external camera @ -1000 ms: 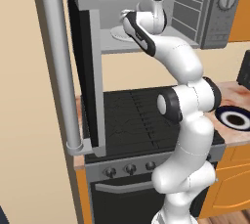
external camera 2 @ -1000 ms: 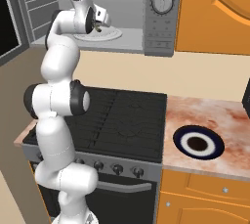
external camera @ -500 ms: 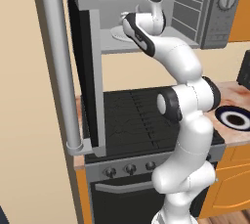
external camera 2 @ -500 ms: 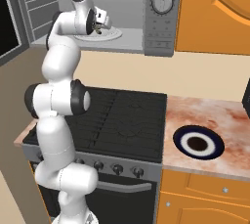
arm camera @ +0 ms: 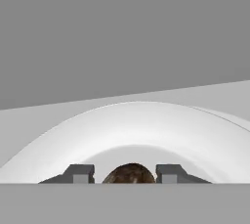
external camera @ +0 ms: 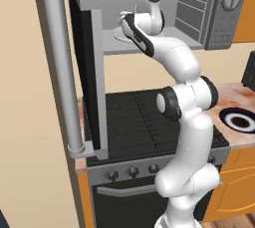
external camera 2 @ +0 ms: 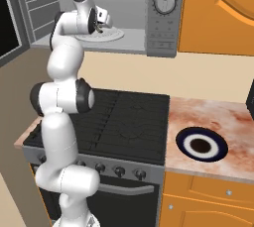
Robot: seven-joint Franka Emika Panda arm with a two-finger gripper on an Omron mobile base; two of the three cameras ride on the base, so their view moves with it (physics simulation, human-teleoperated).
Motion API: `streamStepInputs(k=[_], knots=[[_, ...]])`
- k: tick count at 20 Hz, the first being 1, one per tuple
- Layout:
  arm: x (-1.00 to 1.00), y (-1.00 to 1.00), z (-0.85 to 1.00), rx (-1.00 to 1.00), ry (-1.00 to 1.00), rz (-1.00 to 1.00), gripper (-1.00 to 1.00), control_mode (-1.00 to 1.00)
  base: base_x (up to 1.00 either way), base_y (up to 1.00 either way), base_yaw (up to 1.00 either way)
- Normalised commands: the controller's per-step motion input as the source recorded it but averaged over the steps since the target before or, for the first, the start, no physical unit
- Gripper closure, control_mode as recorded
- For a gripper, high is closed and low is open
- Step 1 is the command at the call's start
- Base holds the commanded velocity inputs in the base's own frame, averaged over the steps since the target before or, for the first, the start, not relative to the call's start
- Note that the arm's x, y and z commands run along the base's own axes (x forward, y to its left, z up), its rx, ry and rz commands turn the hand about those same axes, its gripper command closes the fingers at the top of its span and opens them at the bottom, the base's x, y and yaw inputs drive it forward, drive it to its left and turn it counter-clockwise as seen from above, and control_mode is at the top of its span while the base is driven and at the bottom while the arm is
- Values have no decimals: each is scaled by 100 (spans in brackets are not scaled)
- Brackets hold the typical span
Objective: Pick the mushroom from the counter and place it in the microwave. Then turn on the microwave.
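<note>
Inside, one mushroom (arm camera: 128,173), one plate (arm camera: 146,130), one claw (arm camera: 125,173)

mushroom (arm camera: 129,173): brown, between the dark claw (arm camera: 125,173) tips
plate (arm camera: 146,130): white, under claw
microwave (external camera 2: 163,32): silver-grey
counter (external camera 2: 218,117): pinkish-tan speckled

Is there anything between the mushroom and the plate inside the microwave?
Nothing visible. The mushroom sits between the gripper fingertips right over the white plate, inside the microwave, whose door stands open.
</note>
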Motion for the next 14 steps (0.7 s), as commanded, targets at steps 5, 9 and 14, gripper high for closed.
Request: streamStepInputs(k=[5,9,14], knots=[[0,0,1,0,0,0,-100,-100,0,0,0],[0,0,7,0,0,0,-100,-100,0,0,0],[-14,0,1,0,-3,0,-100,-100,0,0,0]])
